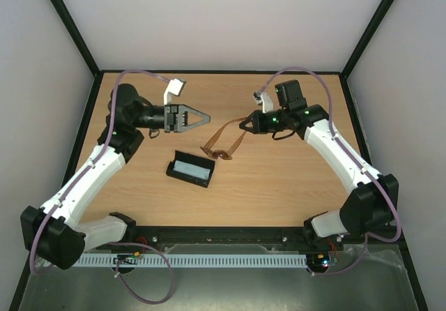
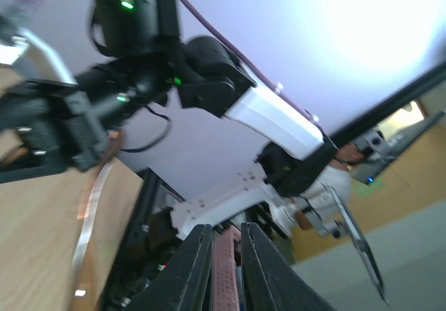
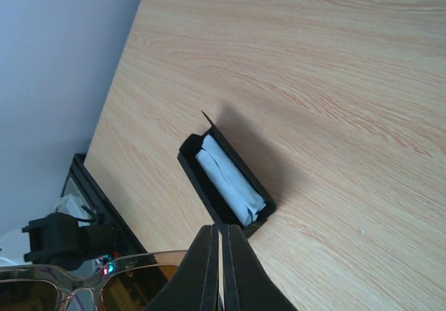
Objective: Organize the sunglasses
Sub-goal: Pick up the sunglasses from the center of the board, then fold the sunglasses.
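Two end effectors face each other over the table (image 1: 293,185). The left end effector (image 1: 203,118) is empty, its fingers a little apart. Next comes the open case (image 1: 190,169). Just beside it the sunglasses (image 1: 217,150) hang from the right end effector (image 1: 248,123), which is clamped on one thin arm. Their long axis runs from the front, near the case, toward that grip. They look light and fragile, so I would hold the frame near a hinge.
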Robot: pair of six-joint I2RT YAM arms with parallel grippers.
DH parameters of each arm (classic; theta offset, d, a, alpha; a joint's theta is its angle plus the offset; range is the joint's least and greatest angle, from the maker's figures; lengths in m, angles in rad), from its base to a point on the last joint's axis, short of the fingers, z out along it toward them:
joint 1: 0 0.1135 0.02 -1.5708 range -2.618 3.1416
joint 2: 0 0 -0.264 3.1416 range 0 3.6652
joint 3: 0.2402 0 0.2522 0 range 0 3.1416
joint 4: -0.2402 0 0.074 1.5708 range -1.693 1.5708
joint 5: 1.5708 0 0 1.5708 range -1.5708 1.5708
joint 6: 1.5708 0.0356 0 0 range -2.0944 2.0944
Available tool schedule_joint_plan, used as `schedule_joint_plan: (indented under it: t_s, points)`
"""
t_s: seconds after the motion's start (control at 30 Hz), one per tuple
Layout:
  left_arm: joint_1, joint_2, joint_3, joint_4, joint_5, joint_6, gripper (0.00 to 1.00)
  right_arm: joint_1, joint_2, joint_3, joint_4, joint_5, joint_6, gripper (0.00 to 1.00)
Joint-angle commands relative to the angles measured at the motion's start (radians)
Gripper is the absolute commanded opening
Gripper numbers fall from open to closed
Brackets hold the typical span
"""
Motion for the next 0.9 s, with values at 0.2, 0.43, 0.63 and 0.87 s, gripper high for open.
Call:
schedule_joint_plan:
  t_s: [0.2, 0.43, 0.63, 0.87]
  points:
    - [-0.149, 0.08, 0.044, 0.059, 0.067, -0.031, 0.16, 0.07, 0.028, 0.063, -0.106, 0.186, -0.055, 0.01]
    - [-0.21, 0.117, -0.014, 0.061, 0.094, 0.014, 0.17, 0.08, 0.004, 0.072, -0.102, 0.188, -0.065, 0.01]
    - [-0.225, 0.156, -0.053, 0.056, 0.085, 0.04, 0.16, 0.08, -0.031, 0.069, -0.094, 0.18, -0.069, 0.01]
    - [-0.215, 0.2, -0.071, 0.062, 0.07, 0.051, 0.14, 0.08, -0.069, 0.067, -0.083, 0.119, -0.081, 0.01]
